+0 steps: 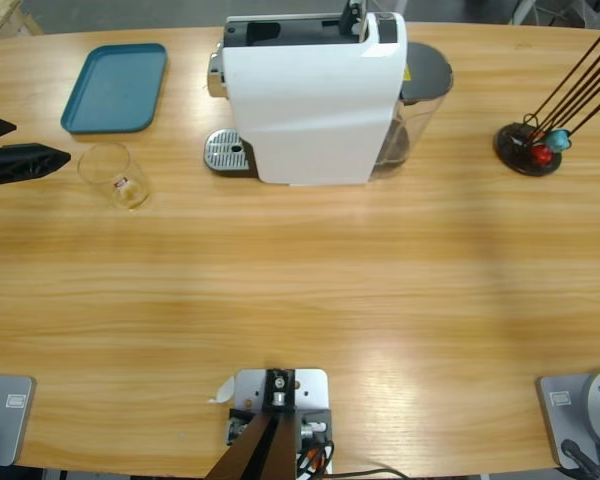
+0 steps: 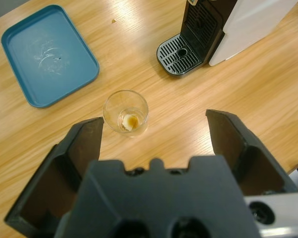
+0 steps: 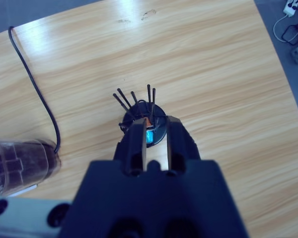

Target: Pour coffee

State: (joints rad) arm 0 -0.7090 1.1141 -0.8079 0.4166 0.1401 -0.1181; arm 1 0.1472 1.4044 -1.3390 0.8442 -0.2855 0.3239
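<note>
Left tool (image 2: 156, 136) spread wide open, gripping nothing, hovering above the wooden table (image 1: 300, 290) with a clear glass tumbler (image 2: 125, 112) lying ahead between its jaws, apart from both; same tool entering from the left edge in the high view (image 1: 25, 160), tips just beside the tumbler (image 1: 113, 176). Coffee (image 2: 132, 121) only a small brown trace at the bottom of the tumbler. Teal tray (image 2: 48, 53) beyond the tumbler, lying flat and apart from it; in the high view (image 1: 115, 86) near the table's far left corner. White coffee machine (image 1: 315, 95) standing at the far middle of the table, its round perforated drip grate (image 2: 180, 54) bare, grey water tank (image 1: 420, 100) on its right side. Right tool (image 3: 155, 134) with jaws nearly closed, only a narrow gap between them, gripping nothing, held over a dark round stand of thin sticks (image 3: 141, 116); stand at the far right of the table in the high view (image 1: 530, 145). Black cable (image 3: 35, 74) trailing across the table in the right wrist view
</note>
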